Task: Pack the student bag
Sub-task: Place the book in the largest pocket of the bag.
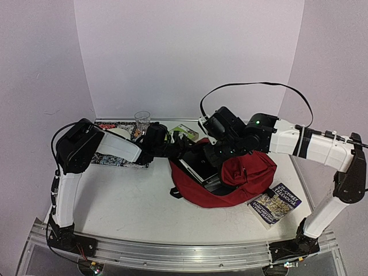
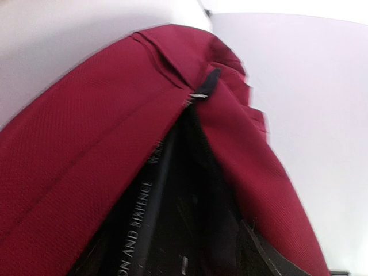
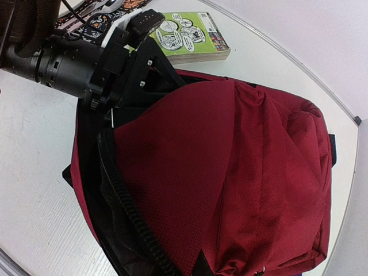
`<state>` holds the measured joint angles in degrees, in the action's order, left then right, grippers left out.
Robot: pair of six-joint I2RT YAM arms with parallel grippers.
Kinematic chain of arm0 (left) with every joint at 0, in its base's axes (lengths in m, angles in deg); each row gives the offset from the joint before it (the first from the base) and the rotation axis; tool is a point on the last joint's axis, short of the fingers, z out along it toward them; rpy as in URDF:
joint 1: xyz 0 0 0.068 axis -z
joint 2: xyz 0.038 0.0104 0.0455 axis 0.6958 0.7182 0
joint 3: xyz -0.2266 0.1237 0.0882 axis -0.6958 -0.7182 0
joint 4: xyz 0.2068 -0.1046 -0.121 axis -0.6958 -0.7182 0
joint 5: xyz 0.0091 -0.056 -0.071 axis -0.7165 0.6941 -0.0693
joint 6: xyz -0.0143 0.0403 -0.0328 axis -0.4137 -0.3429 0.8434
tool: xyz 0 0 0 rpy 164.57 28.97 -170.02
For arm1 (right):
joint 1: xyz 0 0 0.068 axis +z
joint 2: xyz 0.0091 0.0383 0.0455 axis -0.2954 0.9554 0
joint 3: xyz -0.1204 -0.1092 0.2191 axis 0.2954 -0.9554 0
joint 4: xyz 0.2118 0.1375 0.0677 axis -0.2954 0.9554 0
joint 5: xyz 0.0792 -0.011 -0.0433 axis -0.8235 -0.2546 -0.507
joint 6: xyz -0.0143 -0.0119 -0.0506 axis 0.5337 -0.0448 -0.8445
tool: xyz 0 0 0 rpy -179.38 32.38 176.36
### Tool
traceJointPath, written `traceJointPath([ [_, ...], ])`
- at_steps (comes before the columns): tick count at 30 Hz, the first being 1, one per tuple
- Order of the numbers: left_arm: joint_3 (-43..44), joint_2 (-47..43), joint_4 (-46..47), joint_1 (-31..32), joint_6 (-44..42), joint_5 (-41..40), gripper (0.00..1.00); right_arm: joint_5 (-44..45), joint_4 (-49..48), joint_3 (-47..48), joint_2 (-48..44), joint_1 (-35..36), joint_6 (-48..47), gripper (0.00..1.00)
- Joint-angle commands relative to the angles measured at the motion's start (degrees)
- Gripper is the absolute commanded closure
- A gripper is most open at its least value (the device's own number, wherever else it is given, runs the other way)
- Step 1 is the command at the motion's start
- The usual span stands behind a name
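The student bag lay open mid-desk with at least one book inside. A green book behind it and a blue book beside it lay unpacked. The left fingers stood parted at the bag's mouth, holding nothing visible. The right fingers were closed over the bag; any grip was hidden.

Pale lilac walls, white table
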<state>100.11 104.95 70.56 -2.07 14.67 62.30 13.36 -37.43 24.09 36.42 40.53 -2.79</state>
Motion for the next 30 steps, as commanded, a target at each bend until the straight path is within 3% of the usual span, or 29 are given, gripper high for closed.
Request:
traceJointPath([
  [1,7.96,-1.36,-8.46,2.45,-7.78,-5.54,0.3,1.64,-0.11,-0.07,-1.72,0.43,0.76,1.0],
  [6,15.1,-1.54,-23.33,4.03,-16.41,-13.51,0.28,1.73,-0.08,-0.44,-2.2,0.47,1.19,1.0],
  [21,13.63,-10.1,-33.42,4.25,-25.71,-27.86,0.2,2.46,-0.1,-1.49,-2.21,0.44,1.66,1.0],
  [30,14.08,-11.15,-33.63,4.47,-25.03,-24.51,0.19,2.37,-0.08,-2.77,-2.16,0.43,2.34,1.0],
])
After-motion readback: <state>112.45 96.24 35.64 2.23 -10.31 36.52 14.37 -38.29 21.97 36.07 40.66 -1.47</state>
